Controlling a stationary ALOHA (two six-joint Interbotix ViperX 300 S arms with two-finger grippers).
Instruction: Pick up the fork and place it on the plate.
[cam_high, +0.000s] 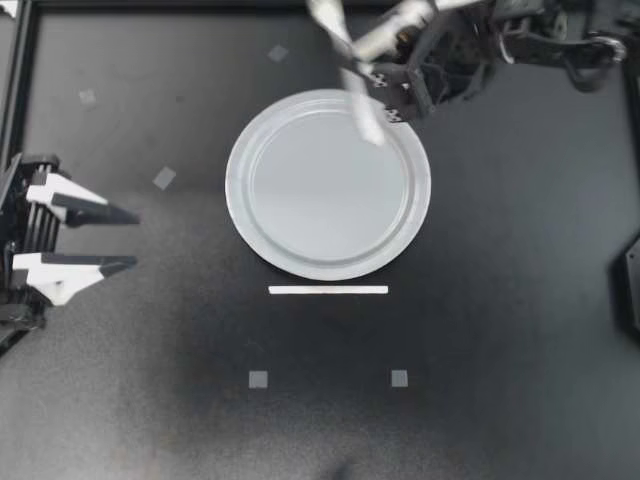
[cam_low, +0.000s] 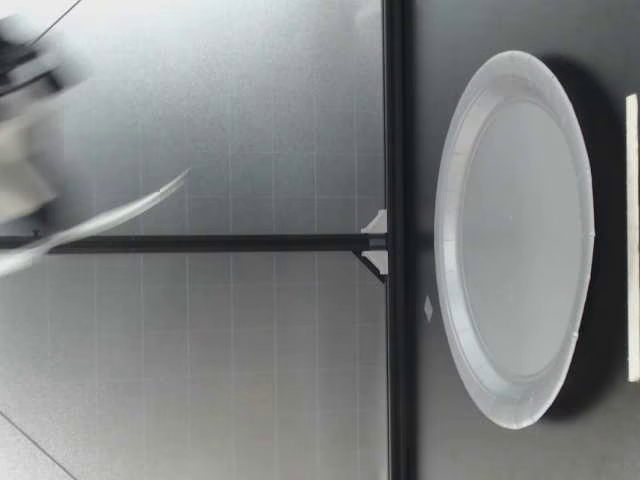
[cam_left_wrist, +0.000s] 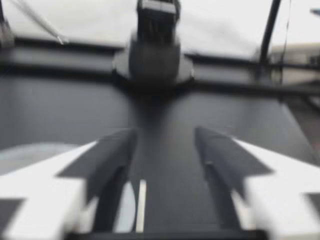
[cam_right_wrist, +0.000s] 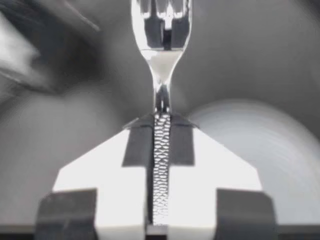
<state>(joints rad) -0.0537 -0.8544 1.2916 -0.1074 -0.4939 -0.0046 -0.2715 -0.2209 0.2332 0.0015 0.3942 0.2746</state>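
The round white plate lies in the middle of the black table. My right gripper reaches in from the far right, shut on the silver fork, which hangs blurred over the plate's far rim. In the right wrist view the gripper pinches the textured handle, and the fork has its tines pointing ahead, the plate beside and below. The low view shows the fork high above the plate. My left gripper stands open at the table's left side, nothing between its fingers.
A white strip lies just in front of the plate, with small grey tape squares scattered on the table. A black frame rail borders the far edge. A dark arm base stands ahead of my left gripper.
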